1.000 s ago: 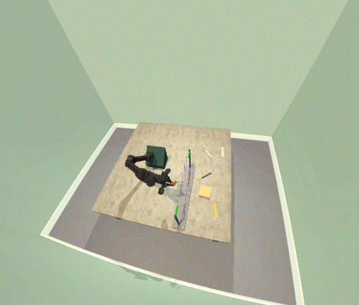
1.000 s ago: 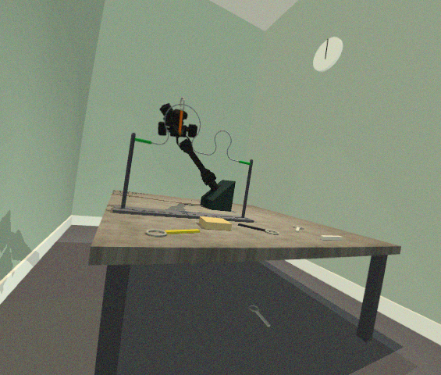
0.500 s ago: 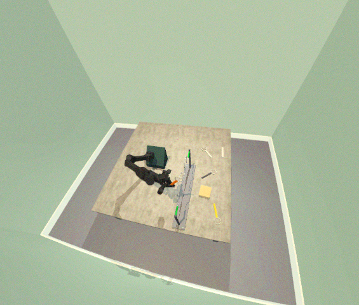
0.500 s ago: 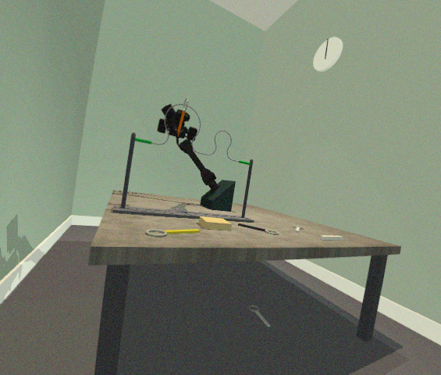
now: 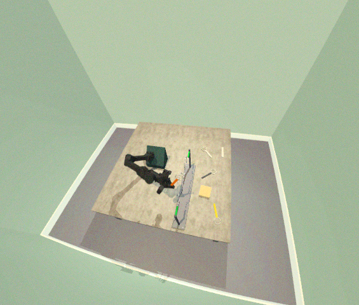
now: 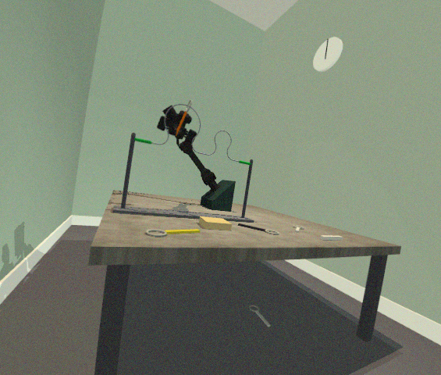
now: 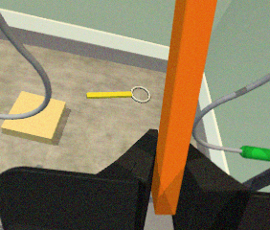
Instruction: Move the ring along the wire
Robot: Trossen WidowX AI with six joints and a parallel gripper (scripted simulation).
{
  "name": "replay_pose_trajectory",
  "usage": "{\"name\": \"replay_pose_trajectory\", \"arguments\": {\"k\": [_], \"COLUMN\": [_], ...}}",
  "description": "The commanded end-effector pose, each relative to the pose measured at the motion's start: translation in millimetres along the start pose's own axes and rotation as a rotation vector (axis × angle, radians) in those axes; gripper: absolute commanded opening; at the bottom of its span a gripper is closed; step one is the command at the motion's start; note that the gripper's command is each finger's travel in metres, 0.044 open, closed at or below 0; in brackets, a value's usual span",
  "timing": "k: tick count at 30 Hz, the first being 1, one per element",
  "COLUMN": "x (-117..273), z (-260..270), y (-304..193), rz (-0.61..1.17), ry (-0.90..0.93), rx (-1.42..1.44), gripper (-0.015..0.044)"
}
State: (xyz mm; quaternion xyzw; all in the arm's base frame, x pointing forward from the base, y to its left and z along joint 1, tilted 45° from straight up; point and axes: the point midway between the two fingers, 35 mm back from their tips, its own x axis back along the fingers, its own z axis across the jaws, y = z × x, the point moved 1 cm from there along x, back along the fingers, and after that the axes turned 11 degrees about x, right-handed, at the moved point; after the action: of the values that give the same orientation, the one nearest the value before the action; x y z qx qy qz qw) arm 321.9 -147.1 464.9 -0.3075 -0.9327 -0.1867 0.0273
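Tabletop (image 5: pixel 162 138) (image 6: pixel 293 237) (image 7: pixel 121 139): wood-like, mottled, matt. Handle (image 5: pixel 174 182) (image 6: pixel 181 123) (image 7: pixel 182 96): smooth, plastic-like. Wire (image 6: pixel 230 141) (image 7: pixel 41 72): smooth, metallic-looking.

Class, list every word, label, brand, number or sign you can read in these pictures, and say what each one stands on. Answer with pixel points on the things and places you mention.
None: no text can be read in any view.
Wall clock (image 6: pixel 328 54): a dark hand shows, but no numbers can be made out.
Yellow block (image 5: pixel 204 191) (image 6: pixel 215 223) (image 7: pixel 34 116): no label visible.
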Motion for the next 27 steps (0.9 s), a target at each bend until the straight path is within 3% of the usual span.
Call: {"name": "replay_pose_trajectory", "arguments": {"k": [1,27], "x": [0.7,0.1], "z": [-0.4,-10.1], "y": [-1.5,-2.3], "rz": [0.004,0.001], "ry": [-0.024,-0.197], "rx": [0.041,0.323], "gripper": [-0.0150,-0.0150]}}
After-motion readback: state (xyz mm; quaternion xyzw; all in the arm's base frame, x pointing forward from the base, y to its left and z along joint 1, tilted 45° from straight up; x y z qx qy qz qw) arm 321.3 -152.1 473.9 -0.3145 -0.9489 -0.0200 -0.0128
